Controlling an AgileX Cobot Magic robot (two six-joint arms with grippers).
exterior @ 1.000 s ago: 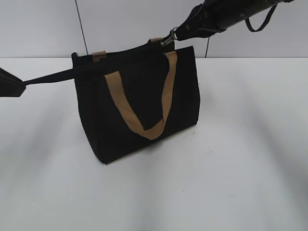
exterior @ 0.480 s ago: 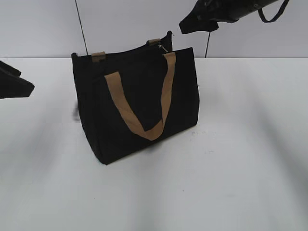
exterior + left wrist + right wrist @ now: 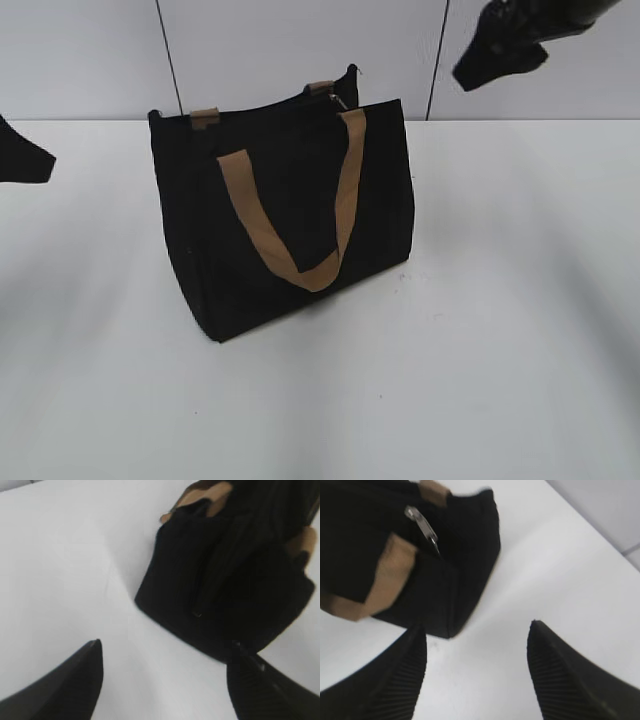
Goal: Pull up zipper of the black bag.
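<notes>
Between spread end effectors: black bag, untouched.

You have the black bag standing upright left of centre in the exterior view, one tan handle drooping down its front. Its zipper pull shows silvery at the right wrist view's upper left, lying against the bag's top corner.

The bag is matt black cloth with tan webbing handles; its zipper pull is shiny metal. My fingers are ribbed matt black. The table under the bag looks smooth white.
</notes>
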